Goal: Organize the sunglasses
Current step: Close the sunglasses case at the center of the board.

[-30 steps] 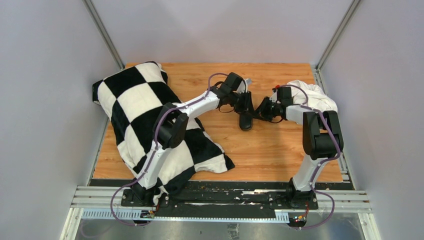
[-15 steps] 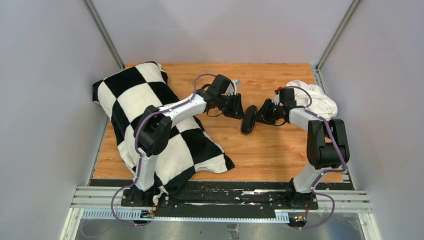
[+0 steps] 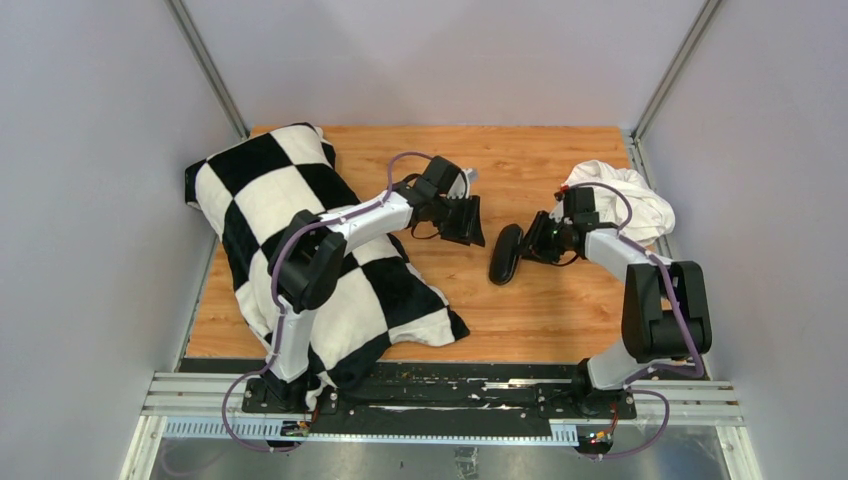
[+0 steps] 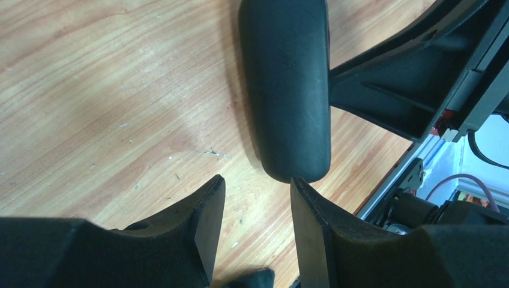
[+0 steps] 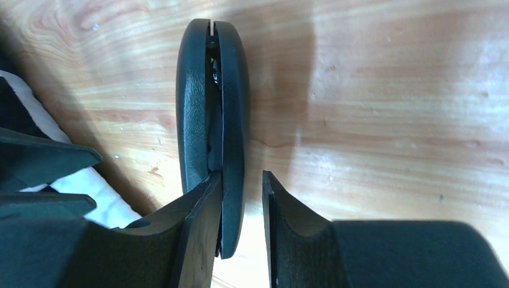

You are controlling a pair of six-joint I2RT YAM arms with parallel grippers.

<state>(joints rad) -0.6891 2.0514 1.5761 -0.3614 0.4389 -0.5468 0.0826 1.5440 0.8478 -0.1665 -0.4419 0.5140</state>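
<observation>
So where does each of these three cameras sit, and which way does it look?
Top external: fixed above and behind, looking down on the wooden table; left arm and right arm show, bases nearest.
Left wrist: on the left arm, looking past its open left hand at the black case.
Right wrist: on the right arm, looking along the case's seam; the right hand shows.
Shared: all three see the case.

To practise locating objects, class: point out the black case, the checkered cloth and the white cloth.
black case [image 3: 505, 253], top external view, middle of its shell.
checkered cloth [image 3: 262, 195], top external view, a white square near its far end.
white cloth [image 3: 635, 200], top external view, centre of the bundle.
</observation>
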